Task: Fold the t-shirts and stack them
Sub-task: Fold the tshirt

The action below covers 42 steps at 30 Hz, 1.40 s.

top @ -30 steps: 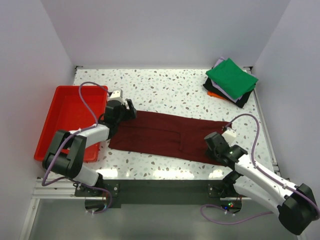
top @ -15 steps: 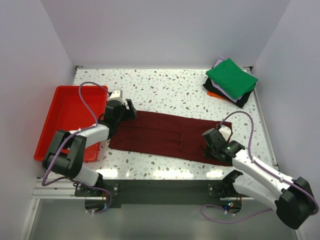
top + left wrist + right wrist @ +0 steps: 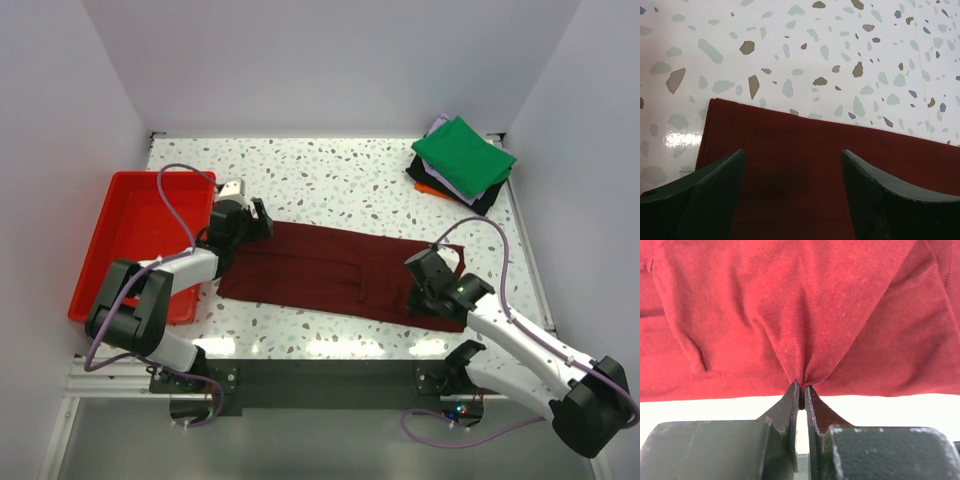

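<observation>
Where right pincer nips, maroon t-shirt hem bunched

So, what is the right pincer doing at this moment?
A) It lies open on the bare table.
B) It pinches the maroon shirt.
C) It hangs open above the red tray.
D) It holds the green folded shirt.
B: in the right wrist view the right pincer is shut on a bunched fold of the maroon shirt.
</observation>
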Tool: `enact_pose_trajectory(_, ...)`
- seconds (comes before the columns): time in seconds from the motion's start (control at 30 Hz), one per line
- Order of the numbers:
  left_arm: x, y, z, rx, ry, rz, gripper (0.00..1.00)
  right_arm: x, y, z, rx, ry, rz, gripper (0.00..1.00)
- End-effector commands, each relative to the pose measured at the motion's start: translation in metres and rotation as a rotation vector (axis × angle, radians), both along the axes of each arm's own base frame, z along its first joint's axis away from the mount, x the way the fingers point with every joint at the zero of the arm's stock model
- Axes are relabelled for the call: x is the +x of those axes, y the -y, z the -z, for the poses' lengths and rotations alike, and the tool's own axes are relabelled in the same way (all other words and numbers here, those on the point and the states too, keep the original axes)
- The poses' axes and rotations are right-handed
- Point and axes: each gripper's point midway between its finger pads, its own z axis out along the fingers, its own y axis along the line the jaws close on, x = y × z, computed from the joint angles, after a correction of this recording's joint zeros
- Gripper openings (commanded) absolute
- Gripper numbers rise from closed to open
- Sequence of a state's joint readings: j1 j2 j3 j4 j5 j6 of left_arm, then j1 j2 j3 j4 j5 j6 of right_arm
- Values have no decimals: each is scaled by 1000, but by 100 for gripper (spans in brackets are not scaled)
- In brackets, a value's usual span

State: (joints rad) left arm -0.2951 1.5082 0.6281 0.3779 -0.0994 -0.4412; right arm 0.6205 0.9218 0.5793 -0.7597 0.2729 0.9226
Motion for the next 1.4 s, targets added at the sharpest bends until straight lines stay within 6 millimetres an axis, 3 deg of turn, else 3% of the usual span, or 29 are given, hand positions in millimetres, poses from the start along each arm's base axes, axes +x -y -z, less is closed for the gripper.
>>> enact_pose_trajectory(0.0,6,-1,-5,7,32,13,82,-6,4,-16,0,-1,-6,0)
enact_pose_trajectory(0.07,5,-1,-6,7,34,12,82,-10,7,-17,-12,-14,-8,0)
enact_pose_trajectory(0.17,5,-1,-7,5,37,13,82,-16,14,-17,-45,-36,-7,8)
enact_pose_trajectory(0.2,5,-1,-7,5,37,13,82,-16,15,-18,-52,-36,-10,12)
enact_pose_trajectory(0.23,5,-1,-6,7,34,12,82,-15,16,-20,-53,-27,-12,26)
enact_pose_trajectory(0.3,5,0,-6,5,34,15,82,-13,17,-22,-55,-14,-4,41)
enact_pose_trajectory(0.43,6,0,-5,8,31,16,82,0,16,-34,-49,60,1,55)
enact_pose_trajectory(0.6,8,0,-3,11,27,15,82,21,16,-48,-74,145,16,60)
enact_pose_trajectory(0.87,10,7,1,-7,28,46,82,61,17,-53,-79,280,77,65)
enact_pose_trajectory(1.07,9,15,-1,-35,59,84,81,92,38,-32,-81,272,141,66)
enact_pose_trajectory(1.37,16,18,34,-30,-11,88,81,137,67,0,-11,230,225,66)
